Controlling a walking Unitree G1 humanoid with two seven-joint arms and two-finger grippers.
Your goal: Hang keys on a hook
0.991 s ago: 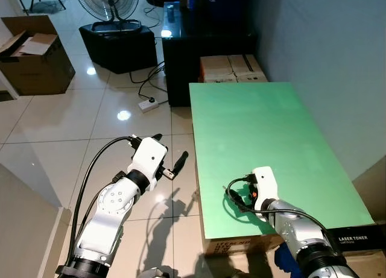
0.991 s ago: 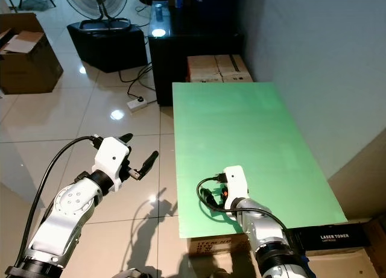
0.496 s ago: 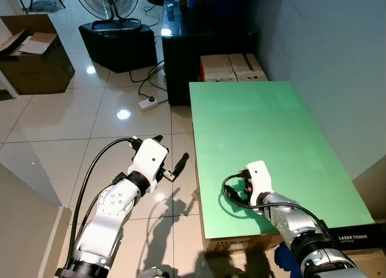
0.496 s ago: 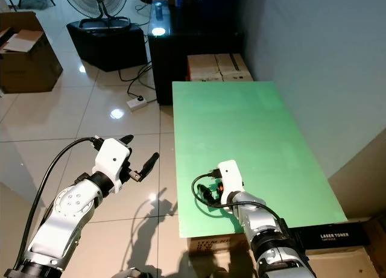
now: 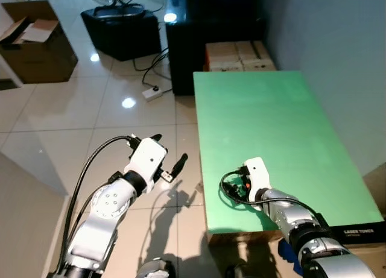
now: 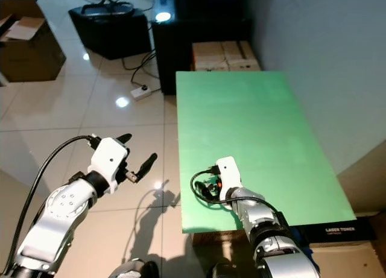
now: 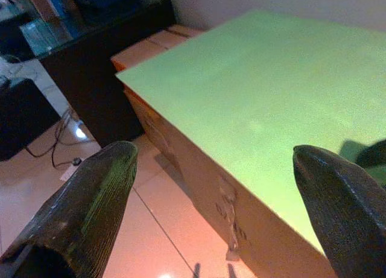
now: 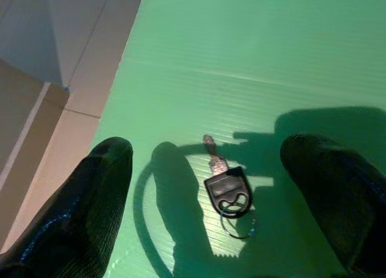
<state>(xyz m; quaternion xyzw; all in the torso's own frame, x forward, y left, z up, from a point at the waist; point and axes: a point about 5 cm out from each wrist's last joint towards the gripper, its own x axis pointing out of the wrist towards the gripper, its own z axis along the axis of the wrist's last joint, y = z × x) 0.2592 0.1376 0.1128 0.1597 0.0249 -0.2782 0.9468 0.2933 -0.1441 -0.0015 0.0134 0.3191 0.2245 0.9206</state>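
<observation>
Camera has tipped down since a second ago, so the whole scene shifted; on the desk itself, right arm has slid a bit toward the desk's left edge, left arm unchanged

Left end effector (image 5: 169, 156) hovers over the floor tiles (image 5: 78, 115) off the desk's left side, fingers spread wide, nothing held. Left wrist view looks past both fingertips (image 7: 99, 187) at the green desk (image 5: 271, 121) edge and the dark cabinet (image 7: 84, 79) behind it. Idle, not part of this step

Right end effector (image 8: 229, 187) is low over the near-left part of the desk, fingers wide apart, gripping nothing. Keys (image 8: 225, 184) lie flat on the desk directly between the two fingers in the right wrist view: black fob, one blade pointing away, small ring at the near end. Fingers are not touching them

Step in hand, as I read it: pre-grasp, pick not yet made. No hook visible in any view

Next move needs:
- drop straight down so both tips straddle the fob, then close on the fob body, not the ring or blade
- thin flat object on a smooth surface, so tips must nearly scrape the desk or the fob skids
- lift, then turn to find the hook

Risk: pinching the ring only, keys swing and slip out
</observation>
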